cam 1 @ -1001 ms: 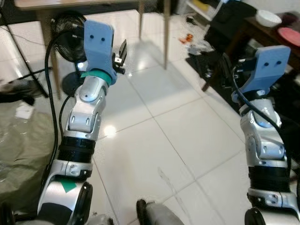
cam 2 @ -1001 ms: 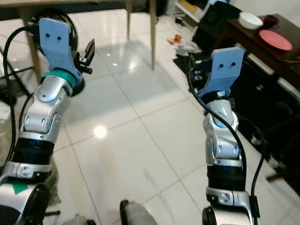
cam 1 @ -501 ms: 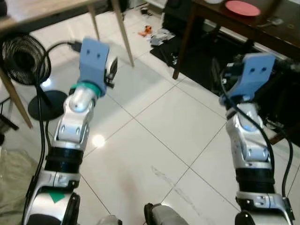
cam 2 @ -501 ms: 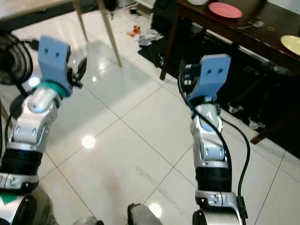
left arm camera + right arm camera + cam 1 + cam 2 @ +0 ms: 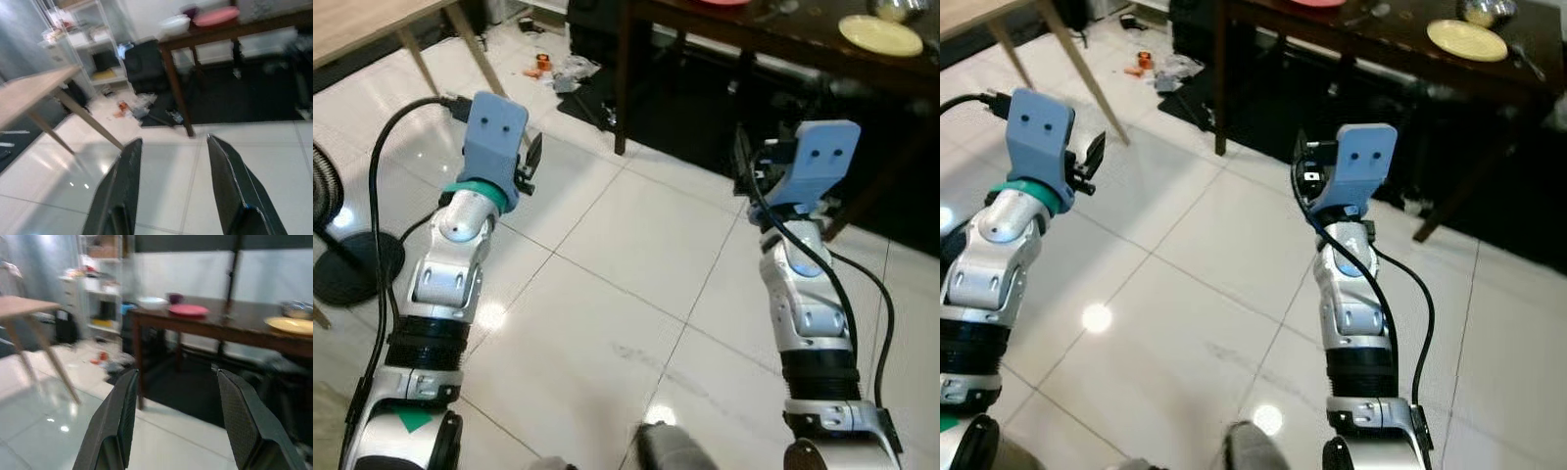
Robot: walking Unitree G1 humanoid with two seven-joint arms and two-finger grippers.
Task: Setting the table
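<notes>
A dark wooden table stands ahead across the white tiled floor. On it lie a yellow plate, a red plate, a white bowl, a small purple bowl and a metal bowl. Both arms are raised in front of me, well short of the table. My left gripper is open with nothing between its fingers. My right gripper is open and holds nothing either.
A light wooden table with slanted legs stands to the left. Small clutter lies on the floor by the dark table's near leg. A fan base sits at far left. White shelves line the back wall.
The whole view has swung right, so the dark table now lies ahead and the fan has slid to the left edge. Both arms keep the same raised pose, grippers open.
</notes>
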